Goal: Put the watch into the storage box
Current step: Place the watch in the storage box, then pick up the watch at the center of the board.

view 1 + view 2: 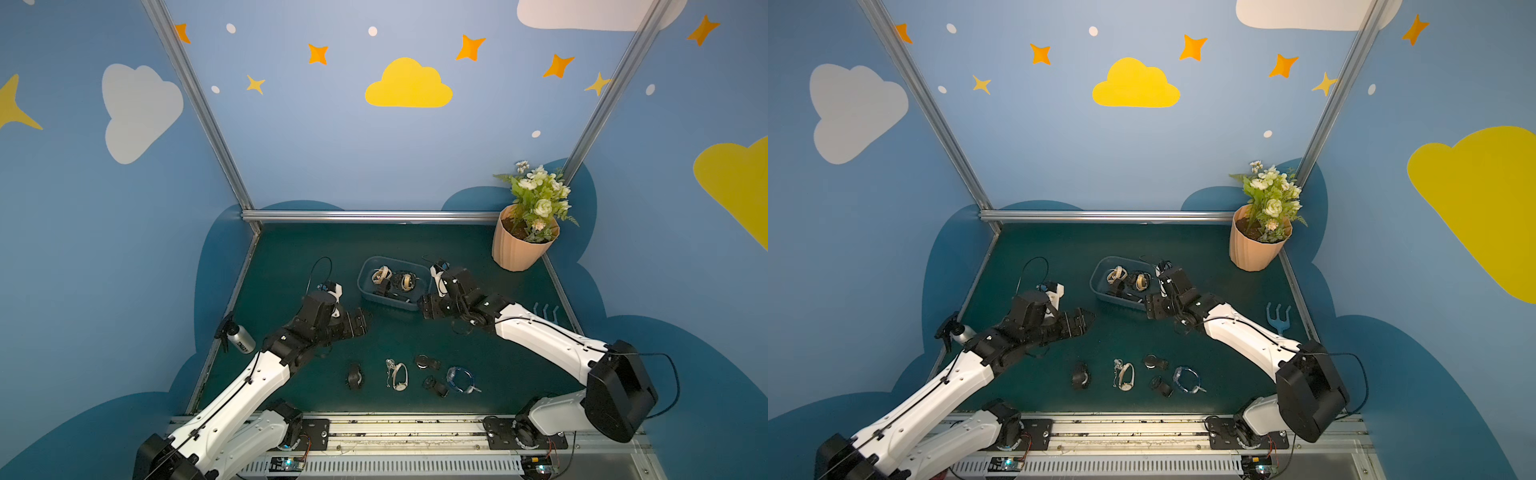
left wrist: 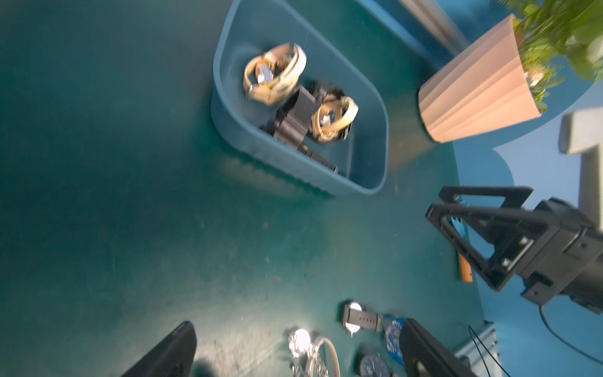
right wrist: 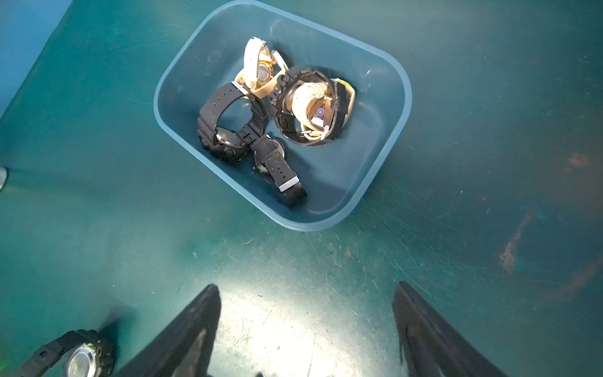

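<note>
Here, the right pincer (image 3: 306, 285) is seen with its two fingers spread wide and nothing between them. It is poised above the bench (image 3: 98, 228), just off the near right corner of the storage box (image 3: 365, 147), and the box is not touched.

The left pincer (image 2: 297, 323) is likewise spread apart and empty. It is poised over the bench to the near left of the box, clear of it.

The storage box is set about the middle of the bench, between the two pincers and slightly farther back. Several watches are piled inside it: a cream watch (image 3: 261, 71) toward the far left, a second cream watch tucked inside a black one (image 3: 310, 104) to its right, and a chunky black watch (image 3: 228, 130) and a thin-strapped black watch (image 3: 280, 169) nearer.

Five more watches are laid in a loose row on the near part of the bench, well apart from the box. A round black watch (image 1: 354, 376) is placed leftmost, then a silver-and-white watch (image 1: 398, 376), two small black watches (image 1: 427, 362) (image 1: 435, 386), and a blue watch (image 1: 460, 379) rightmost.

A peach flowerpot (image 1: 519, 249) with white flowers is stood in the far right corner. A spray bottle (image 1: 241, 338) is laid at the left edge and a blue rake (image 1: 1278, 318) at the right edge.
</note>
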`<control>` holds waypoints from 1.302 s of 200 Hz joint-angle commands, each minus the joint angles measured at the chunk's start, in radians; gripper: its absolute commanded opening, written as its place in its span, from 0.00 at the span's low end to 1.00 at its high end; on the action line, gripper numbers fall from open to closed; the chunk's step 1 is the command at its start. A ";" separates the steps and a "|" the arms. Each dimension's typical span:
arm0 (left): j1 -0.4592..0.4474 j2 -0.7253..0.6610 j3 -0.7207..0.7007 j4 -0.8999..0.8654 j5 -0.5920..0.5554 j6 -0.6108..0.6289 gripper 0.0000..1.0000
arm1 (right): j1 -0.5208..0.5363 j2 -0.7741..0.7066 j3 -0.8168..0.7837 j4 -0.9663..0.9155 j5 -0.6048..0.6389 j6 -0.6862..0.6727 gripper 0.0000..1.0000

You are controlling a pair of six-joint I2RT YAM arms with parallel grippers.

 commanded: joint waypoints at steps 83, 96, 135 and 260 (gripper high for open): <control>-0.007 -0.286 -0.250 -0.150 0.184 -0.234 0.69 | 0.009 0.055 0.057 0.085 -0.021 0.007 0.84; -0.008 -0.278 -0.272 -0.116 0.203 -0.251 0.65 | 0.010 0.058 0.059 0.082 -0.028 0.013 0.83; -0.026 -0.245 -0.317 0.001 0.246 -0.288 0.58 | 0.017 0.061 0.053 0.083 -0.024 0.014 0.84; -0.079 -0.157 -0.398 0.298 0.257 -0.415 0.30 | 0.019 0.094 0.077 0.086 -0.019 0.011 0.84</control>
